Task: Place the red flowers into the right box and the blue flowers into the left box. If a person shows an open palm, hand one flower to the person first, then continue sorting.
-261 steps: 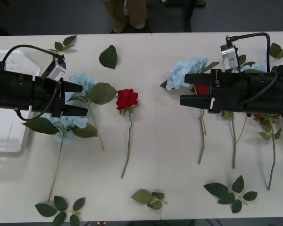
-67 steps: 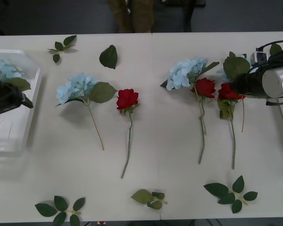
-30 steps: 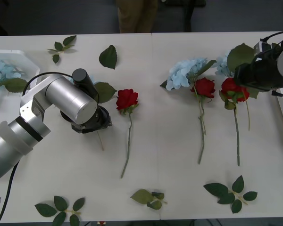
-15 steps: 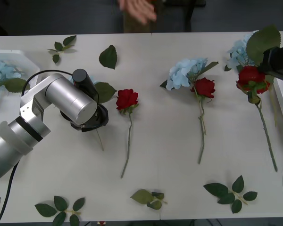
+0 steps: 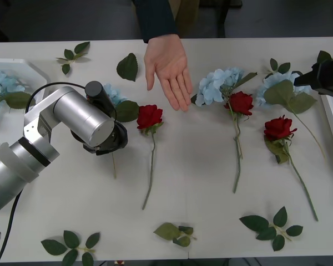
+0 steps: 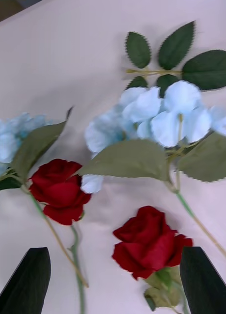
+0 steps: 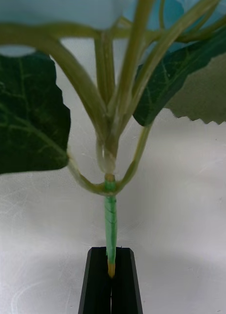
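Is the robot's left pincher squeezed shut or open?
Shut. The left gripper has its black fingers pressed together on the blue flower's green stem.

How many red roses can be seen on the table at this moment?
3. One rose lies left of centre, below the person's open hand. A second rose lies beside a blue flower. The third rose lies farther right. None seems hidden.

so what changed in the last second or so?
A person's open palm came in over the table's far edge. The right hand let go of its red rose and blue hydrangea; both now lie on the table, fingers open above them. The left hand has shut on a hydrangea stem. Middle roses and loose leaves unmoved.
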{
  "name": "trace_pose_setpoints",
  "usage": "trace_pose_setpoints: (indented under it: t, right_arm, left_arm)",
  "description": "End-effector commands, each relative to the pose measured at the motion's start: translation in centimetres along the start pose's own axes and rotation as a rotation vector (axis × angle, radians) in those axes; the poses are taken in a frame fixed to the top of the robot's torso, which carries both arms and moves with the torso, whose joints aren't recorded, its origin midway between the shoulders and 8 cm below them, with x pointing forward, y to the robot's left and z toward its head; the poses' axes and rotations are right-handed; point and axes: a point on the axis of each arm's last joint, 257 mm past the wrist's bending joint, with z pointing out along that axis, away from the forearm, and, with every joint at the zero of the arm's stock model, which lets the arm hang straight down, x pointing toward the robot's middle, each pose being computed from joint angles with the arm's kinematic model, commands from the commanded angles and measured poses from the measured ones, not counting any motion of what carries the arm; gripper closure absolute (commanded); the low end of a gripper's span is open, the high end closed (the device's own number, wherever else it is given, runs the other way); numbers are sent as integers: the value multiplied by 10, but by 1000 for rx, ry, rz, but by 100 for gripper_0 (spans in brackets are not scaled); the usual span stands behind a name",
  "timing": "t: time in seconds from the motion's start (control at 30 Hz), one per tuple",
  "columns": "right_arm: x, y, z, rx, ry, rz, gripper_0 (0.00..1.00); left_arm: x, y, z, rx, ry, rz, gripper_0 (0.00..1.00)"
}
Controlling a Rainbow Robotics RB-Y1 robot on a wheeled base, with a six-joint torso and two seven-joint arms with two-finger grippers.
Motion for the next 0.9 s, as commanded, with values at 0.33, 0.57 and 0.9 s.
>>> trace_pose_setpoints:
  t: [0.33, 0.57, 0.9]
  right_arm:
    - [-18, -62, 36, 364, -87, -314, 25]
    - [27, -78, 69, 302, 24, -203, 24]
    - [29, -101, 78, 349, -8, -284, 24]
  left_arm:
    - [-26, 35, -43, -72, 14, 84, 100]
    - [-47, 95, -137, -142, 84, 87, 100]
    - [-83, 199, -227, -150, 107, 136, 100]
